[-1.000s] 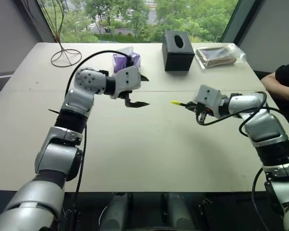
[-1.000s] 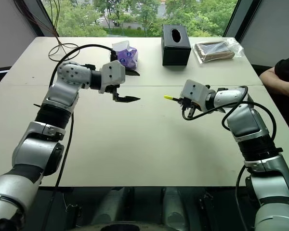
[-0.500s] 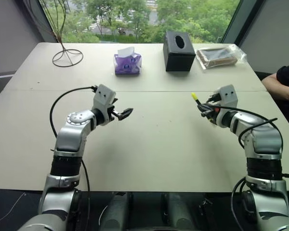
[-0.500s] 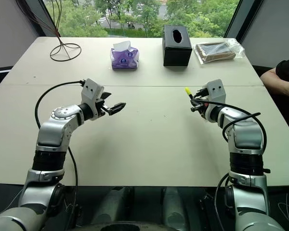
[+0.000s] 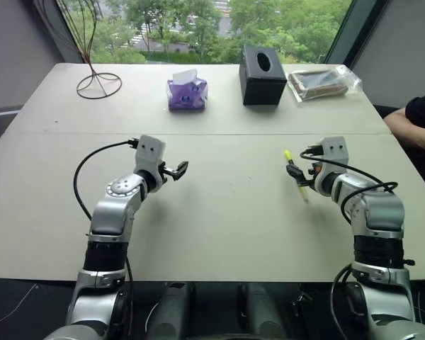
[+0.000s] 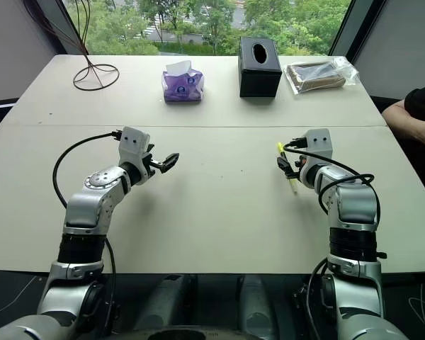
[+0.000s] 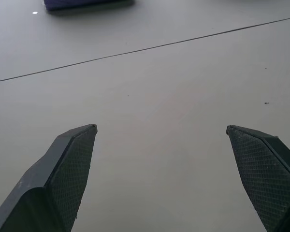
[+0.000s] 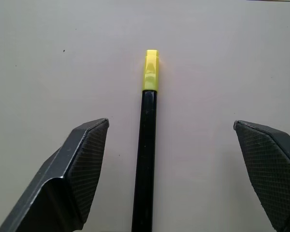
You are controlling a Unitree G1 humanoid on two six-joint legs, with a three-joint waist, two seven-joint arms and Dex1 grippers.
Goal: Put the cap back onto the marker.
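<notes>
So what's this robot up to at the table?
It is working with a black marker whose yellow cap sits on one end. The marker lies between the spread fingers of the right pincer, which is open and not gripping it. The left pincer is open and empty above the bare table. A person's arm rests at the table's edge.
</notes>
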